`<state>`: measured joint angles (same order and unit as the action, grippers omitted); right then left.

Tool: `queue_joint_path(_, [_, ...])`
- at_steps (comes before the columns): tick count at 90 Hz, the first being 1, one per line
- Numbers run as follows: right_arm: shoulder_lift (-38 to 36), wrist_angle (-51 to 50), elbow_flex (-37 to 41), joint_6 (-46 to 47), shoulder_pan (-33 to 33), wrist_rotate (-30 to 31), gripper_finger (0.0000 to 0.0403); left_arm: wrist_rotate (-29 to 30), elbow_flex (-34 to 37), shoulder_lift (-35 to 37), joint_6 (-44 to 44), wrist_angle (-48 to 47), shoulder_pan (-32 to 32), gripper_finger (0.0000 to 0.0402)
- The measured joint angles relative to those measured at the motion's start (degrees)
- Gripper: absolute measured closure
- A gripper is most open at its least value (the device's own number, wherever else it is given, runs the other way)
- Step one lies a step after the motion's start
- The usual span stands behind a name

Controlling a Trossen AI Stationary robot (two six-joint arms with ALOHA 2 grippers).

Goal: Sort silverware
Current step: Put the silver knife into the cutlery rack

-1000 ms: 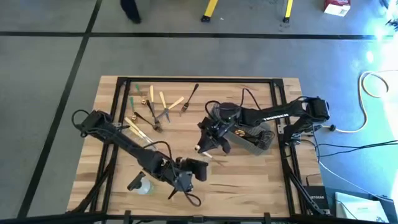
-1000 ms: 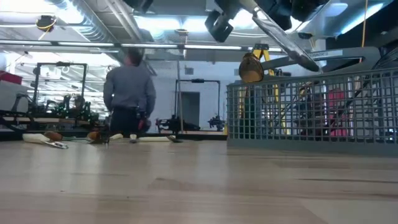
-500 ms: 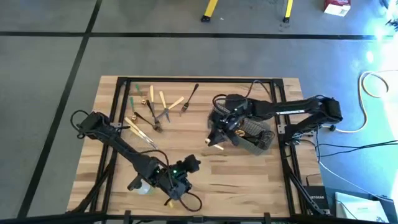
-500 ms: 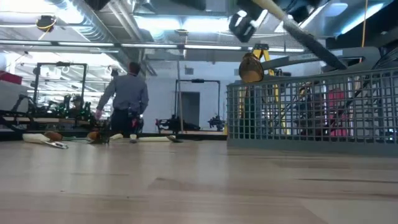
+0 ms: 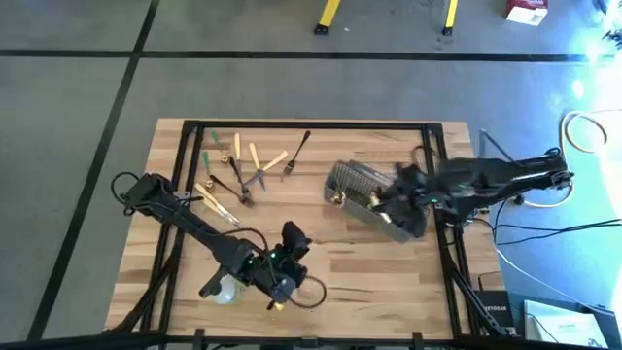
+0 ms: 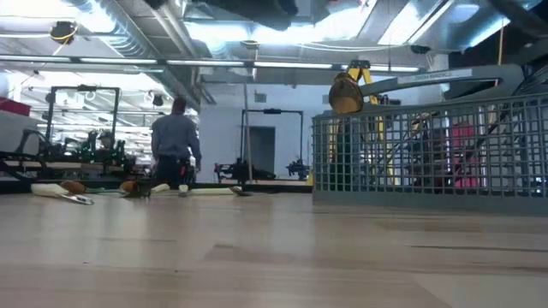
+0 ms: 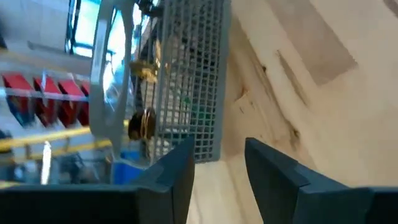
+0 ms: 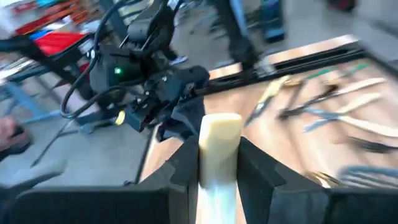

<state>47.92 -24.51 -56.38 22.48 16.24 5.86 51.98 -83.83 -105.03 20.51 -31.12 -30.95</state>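
Note:
The silverware (image 5: pixel 243 165) lies scattered on the table's far left part, also seen in the right wrist view (image 8: pixel 323 102). A grey wire-mesh basket (image 5: pixel 355 180) stands right of centre, with a gold utensil (image 6: pixel 346 94) sticking up from it. My right gripper (image 5: pixel 384 199) hovers over the basket, shut on a pale tan utensil (image 8: pixel 219 134). My left gripper (image 5: pixel 292 238) is near the table's front, open and empty (image 7: pixel 217 162), facing the basket (image 7: pixel 186 74). My right gripper pinches the pale tan utensil's handle (image 8: pixel 211 168) between its two fingers (image 8: pixel 183 165). The utensil lies along the fingers, and its blunt end (image 8: pixel 221 121) sticks out past the fingertips. It is lifted clear of the table.
A small clear bottle (image 5: pixel 219 289) stands at the near left beside my left arm. Black frame rails run along the table's left and right sides (image 5: pixel 437 156). A person (image 6: pixel 175 145) stands in the room beyond the far edge.
My right gripper has carried the pale utensil from the table's middle toward the right edge and now is above the basket. My left gripper has turned from pointing right to pointing toward the far edge, staying near the front.

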Motion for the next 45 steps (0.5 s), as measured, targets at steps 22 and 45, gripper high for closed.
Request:
queue_joint_path(22, [-4.8, -6.9, 0.0, 4.5, 14.2, 20.3, 0.0342, -2.4, 0.0, 0.0, -5.4, -3.1, 3.3, 0.0276])
queue_joint_path(45, [-4.7, -14.1, 0.0, 9.7, 28.7, 41.1, 0.0342, -4.9, 4.4, 1.8, -5.1, 1.7, 5.7, 0.0276])
